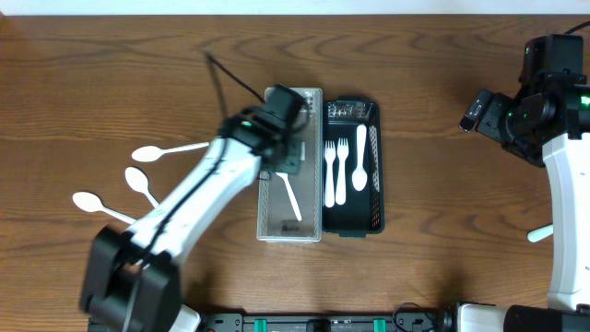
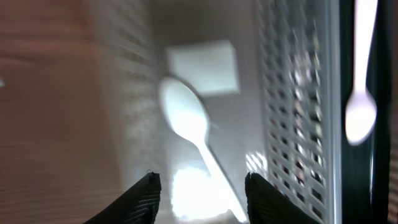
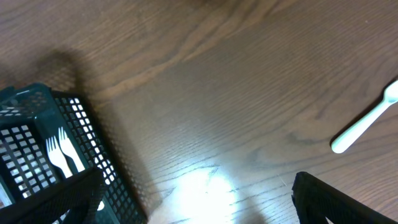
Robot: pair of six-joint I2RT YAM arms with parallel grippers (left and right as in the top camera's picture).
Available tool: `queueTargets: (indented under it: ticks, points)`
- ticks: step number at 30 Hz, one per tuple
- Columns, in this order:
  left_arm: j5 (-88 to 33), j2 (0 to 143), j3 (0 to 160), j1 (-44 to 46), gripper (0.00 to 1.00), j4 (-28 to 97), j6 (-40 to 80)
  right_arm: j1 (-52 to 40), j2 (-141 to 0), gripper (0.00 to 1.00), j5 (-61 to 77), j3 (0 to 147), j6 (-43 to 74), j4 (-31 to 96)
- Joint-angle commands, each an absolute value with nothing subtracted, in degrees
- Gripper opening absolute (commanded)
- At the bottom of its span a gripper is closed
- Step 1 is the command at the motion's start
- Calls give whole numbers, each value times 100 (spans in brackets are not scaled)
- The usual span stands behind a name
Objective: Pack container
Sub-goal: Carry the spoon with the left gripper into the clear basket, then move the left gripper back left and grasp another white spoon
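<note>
The left gripper (image 2: 205,194) hangs over the clear tray (image 1: 273,231), jaws parted and empty. Beneath it a white plastic spoon (image 2: 185,117) lies flat on the tray floor. Three loose spoons (image 1: 140,182) lie on the wooden table (image 1: 442,111) to the left. They look light, stiff and slick, so pinching the narrow handle mid-length seems safest. The right gripper (image 3: 199,202) gapes wide, empty, well to the right of the black basket (image 3: 93,143).

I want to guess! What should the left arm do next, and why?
Probably lift the left gripper out of the grey basket and head for the nearest table spoon: its fingers are open, and a spoon already lies loose inside.
</note>
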State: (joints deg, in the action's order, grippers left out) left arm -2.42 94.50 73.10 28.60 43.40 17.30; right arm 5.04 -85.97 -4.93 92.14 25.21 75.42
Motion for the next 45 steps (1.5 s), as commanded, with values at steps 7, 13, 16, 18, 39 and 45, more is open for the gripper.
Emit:
queueTargets:
  ticks: [7,13,16,18,39,45]
  points:
    - [1852,8248,7712,705,98,4320,5360,561,-8589,99,-598,9214,2543,7553]
    - [314,8971,7712,-580,98,4145,6761,561,-8589,99,-598,9214,2543,7564]
    - [-158,9297,7710,-882,98,4187,6764,561,-8589,99,-598,9214,2543,7564]
    - [-178,9470,7710,-987,98,4097,6875,561,-8589,99,-598,9214,2543,7564]
    - [-784,11277,7710,-1219,98,4143,8873,561,-8589,99,-600,9214,2539,7546]
    - [-882,11338,7710,-1221,92,4281,9369,561,-8589,99,-600,9214,2539,7546]
